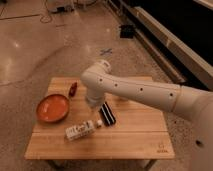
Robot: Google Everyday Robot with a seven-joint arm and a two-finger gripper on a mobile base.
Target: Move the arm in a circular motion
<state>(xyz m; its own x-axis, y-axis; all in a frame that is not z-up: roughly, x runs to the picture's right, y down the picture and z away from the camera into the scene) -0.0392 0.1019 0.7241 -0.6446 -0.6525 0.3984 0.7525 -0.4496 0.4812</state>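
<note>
White arm (pixel 135 90) over wooden table (pixel 135 136), hand (pixel 92 103) between orange bowl (pixel 52 108) and black object (pixel 107 113), opening not discernible

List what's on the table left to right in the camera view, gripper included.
orange bowl → small red object → gripper, at the arm tip above the table → black rectangular object. The white bottle in front spans several, so left out.

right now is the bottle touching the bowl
Apart. The camera view shows bare table between the bowl and the bottle. The gripper hangs just right of the bowl.
</note>
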